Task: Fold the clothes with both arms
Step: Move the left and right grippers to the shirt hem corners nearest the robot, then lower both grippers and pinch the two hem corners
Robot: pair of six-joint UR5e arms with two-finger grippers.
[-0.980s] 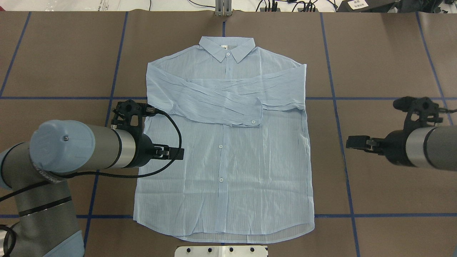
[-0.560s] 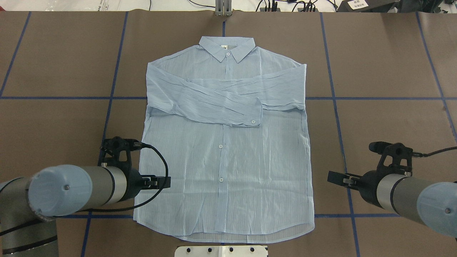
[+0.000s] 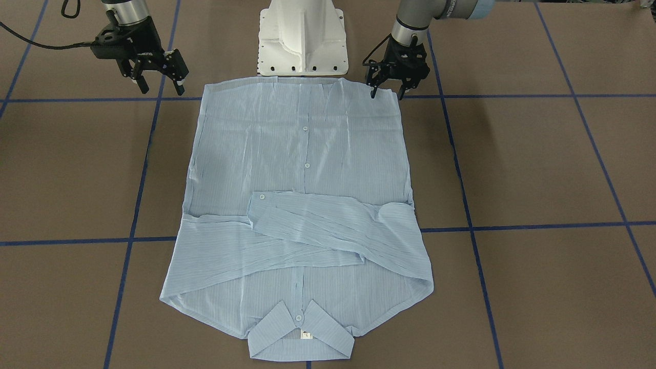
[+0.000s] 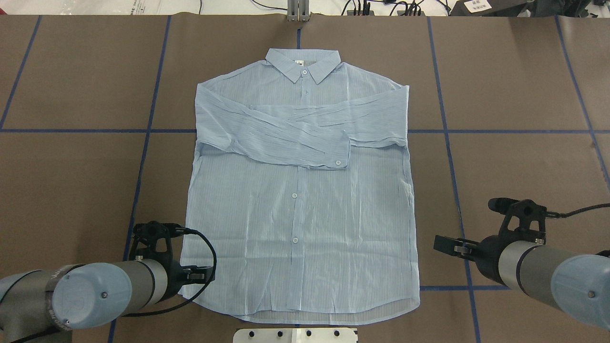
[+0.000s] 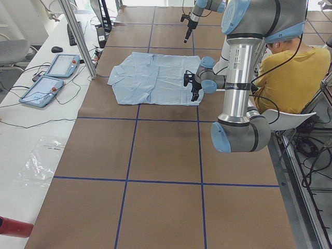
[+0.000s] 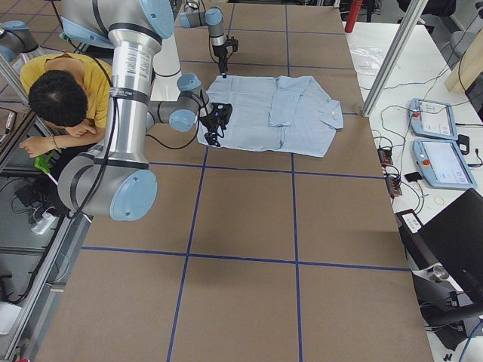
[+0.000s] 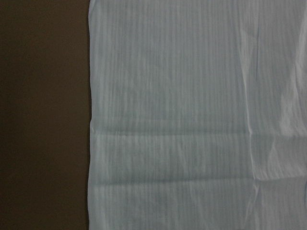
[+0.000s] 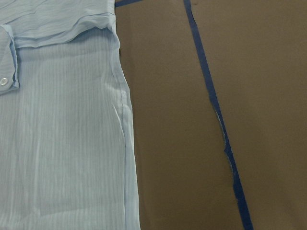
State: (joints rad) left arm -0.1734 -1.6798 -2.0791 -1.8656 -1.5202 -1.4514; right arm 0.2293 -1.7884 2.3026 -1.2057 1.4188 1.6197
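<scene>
A: Shirt lies flat in the middle of the table, buttons up. Collar points away from the robot, hem sits nearest its base.

B: Progress?

A: Both sleeves are crossed over the chest. The body is not yet folded: no side folds, no hem-to-collar fold. Roughly a third done, I judge.

B: Pincers?

A: Left pincer has its fingers apart and empty, at the hem corner on its side. Touching the cloth or just above it, cannot tell. Right pincer has its fingers wide apart and empty, over bare table just beside the other hem corner.

B: Which view settles that?

A: Only the front-facing one. Overhead sees each pincer side-on, so the gap is unreadable. Wrist views show no fingers. The left one is blurred: cloth edge against table. The right one is sharp: side edge, a cuff button, a blue tape line.

B: Side views?

A: They add a seated person in yellow behind the robot, and a tablet on a bench beyond the table.
</scene>
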